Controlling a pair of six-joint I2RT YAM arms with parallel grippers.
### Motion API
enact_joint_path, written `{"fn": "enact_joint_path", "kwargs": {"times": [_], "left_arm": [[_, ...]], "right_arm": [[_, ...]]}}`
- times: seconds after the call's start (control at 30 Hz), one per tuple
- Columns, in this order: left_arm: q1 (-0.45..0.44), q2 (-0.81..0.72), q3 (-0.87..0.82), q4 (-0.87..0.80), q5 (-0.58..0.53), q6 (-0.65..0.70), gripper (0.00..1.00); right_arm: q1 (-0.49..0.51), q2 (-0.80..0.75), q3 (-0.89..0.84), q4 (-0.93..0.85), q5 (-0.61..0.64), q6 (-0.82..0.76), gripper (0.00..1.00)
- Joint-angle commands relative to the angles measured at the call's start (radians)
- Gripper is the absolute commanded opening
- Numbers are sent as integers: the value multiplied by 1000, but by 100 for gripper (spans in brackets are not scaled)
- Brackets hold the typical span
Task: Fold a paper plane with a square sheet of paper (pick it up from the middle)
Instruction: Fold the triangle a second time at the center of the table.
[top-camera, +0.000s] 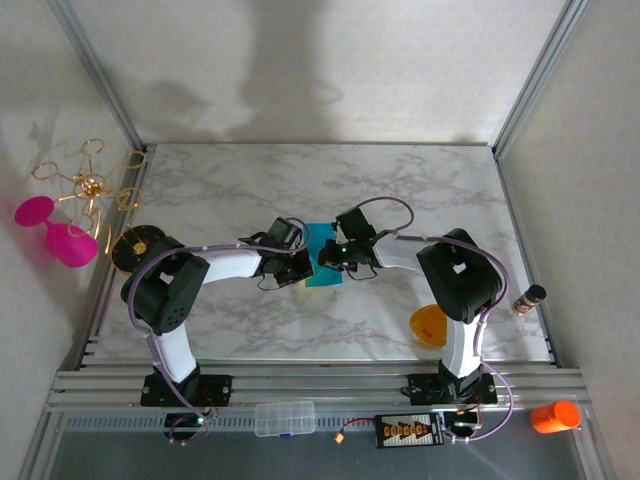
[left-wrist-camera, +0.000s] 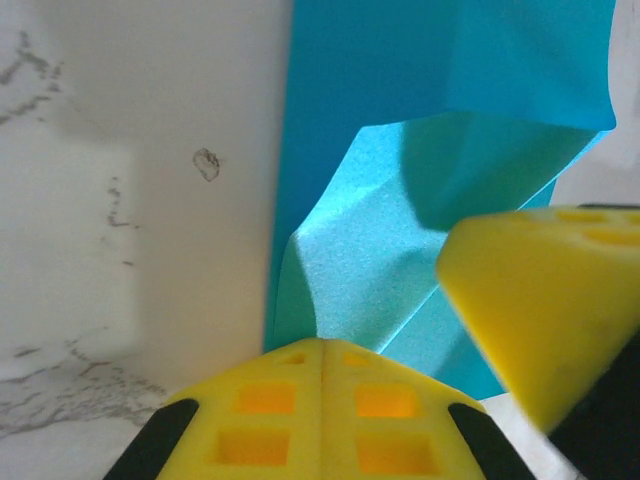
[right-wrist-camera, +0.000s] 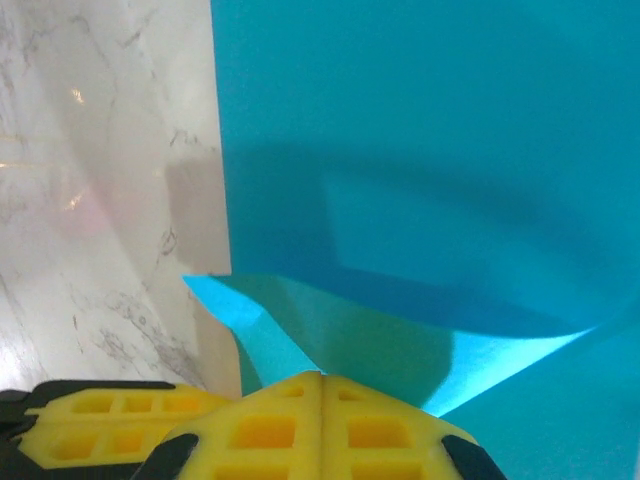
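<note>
Closed jaws (left gripper (left-wrist-camera: 322, 348), right gripper (right-wrist-camera: 322, 380)) pinch teal paper (right-wrist-camera: 430, 130).

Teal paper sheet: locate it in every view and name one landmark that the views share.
Top external: teal paper sheet at the centre of the marble table.
Left wrist: upper right, a lifted flap meeting the left gripper at the bottom.
Right wrist: top and right, a curled flap meeting the right gripper.
Shared landmark: marble table along the sheet's straight edge.

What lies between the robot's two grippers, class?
The square sheet of paper lies there. Its raised fold is pinched by the left gripper and the right gripper. The top view shows this, and both wrist views show it close up.
</note>
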Motion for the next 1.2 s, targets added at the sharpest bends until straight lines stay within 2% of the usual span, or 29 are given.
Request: {"fn": "enact_joint_path", "kwargs": {"times": [0.0,0.57,1.17], "left_arm": [[-4,27,-6,-90,-60,20,1],[-6,55,-61,-156,-149,56,0],[-6,56,-64,-147,-140,68,0]], "right_arm": [[15,23,-6,-10,-13,-10,2],[-79,71,50,-42,63,-46,1],[-251,71,66,-8,40,-84,1]]}}
